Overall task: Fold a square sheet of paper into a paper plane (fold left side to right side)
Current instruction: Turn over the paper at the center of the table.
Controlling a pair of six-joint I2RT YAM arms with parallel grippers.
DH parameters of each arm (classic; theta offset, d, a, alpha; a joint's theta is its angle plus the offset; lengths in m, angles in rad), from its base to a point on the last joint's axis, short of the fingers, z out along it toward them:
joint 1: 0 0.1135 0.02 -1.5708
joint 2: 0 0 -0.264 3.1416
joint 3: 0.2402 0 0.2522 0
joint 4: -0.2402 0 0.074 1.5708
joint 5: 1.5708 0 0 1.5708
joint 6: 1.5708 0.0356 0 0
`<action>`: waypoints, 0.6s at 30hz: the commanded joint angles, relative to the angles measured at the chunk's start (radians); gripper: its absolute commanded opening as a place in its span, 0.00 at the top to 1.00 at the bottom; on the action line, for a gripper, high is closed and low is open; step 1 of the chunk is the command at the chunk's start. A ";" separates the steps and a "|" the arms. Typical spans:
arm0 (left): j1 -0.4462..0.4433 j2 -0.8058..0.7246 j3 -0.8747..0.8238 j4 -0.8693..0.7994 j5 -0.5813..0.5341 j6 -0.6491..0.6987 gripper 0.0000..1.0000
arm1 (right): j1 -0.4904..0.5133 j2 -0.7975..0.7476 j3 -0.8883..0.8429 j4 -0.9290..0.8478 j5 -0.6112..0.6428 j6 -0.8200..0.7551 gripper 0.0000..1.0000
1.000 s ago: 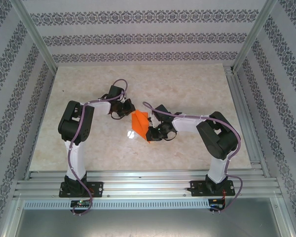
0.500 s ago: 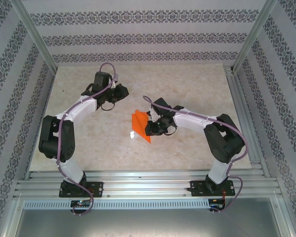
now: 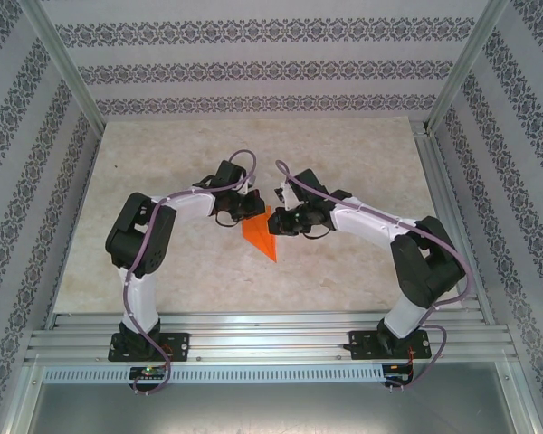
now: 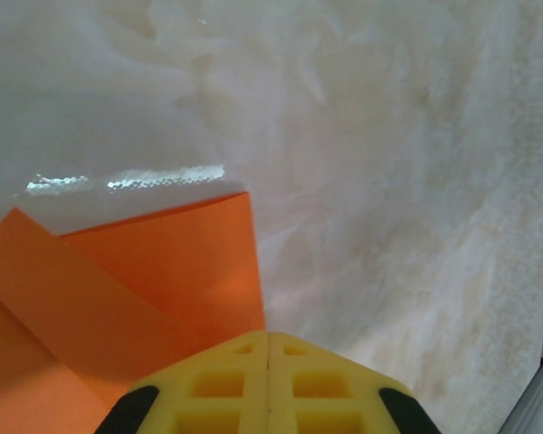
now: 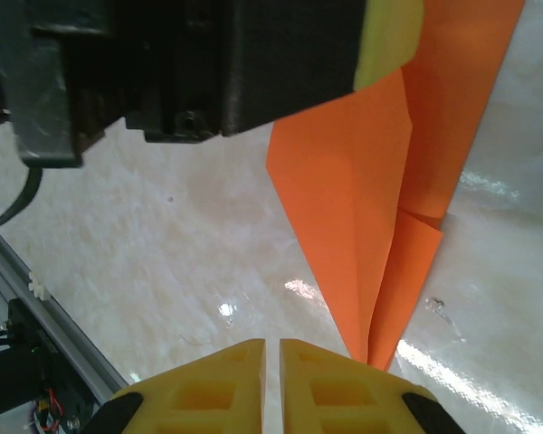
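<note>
Having swung back to the creased bright orange paper wedge (image 3: 258, 235) lying flat on the pale marble table (image 3: 362, 163), the left gripper (image 3: 249, 209), clenched empty, the right gripper (image 3: 278, 220) slightly open just beside the wedge, seemingly presses its far edge, readying the next fold.

thin orange sheet of paper (image 4: 163, 262), matt and smooth with crisp creases, just ahead of left gripper (image 4: 268, 340) fingers (image 4: 217, 387) of matt yellow moulded plastic with waffle recesses; same plastic on right gripper (image 5: 272, 345). under both, glossy pale marble-look table (image 4: 389, 181) with glare streaks. well behind the grippers, ribbed bare-metal rails (image 3: 271, 333), dull satin sheen.
</note>
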 commanded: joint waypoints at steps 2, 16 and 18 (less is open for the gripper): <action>0.007 0.057 0.040 0.036 0.004 -0.007 1.00 | 0.028 0.071 0.011 0.117 -0.017 0.038 0.88; 0.006 0.093 -0.001 0.050 -0.025 -0.002 1.00 | 0.050 0.266 0.082 0.159 0.006 0.018 0.89; 0.006 0.093 -0.008 0.048 -0.033 0.000 1.00 | 0.047 0.279 0.079 0.152 0.017 0.012 0.89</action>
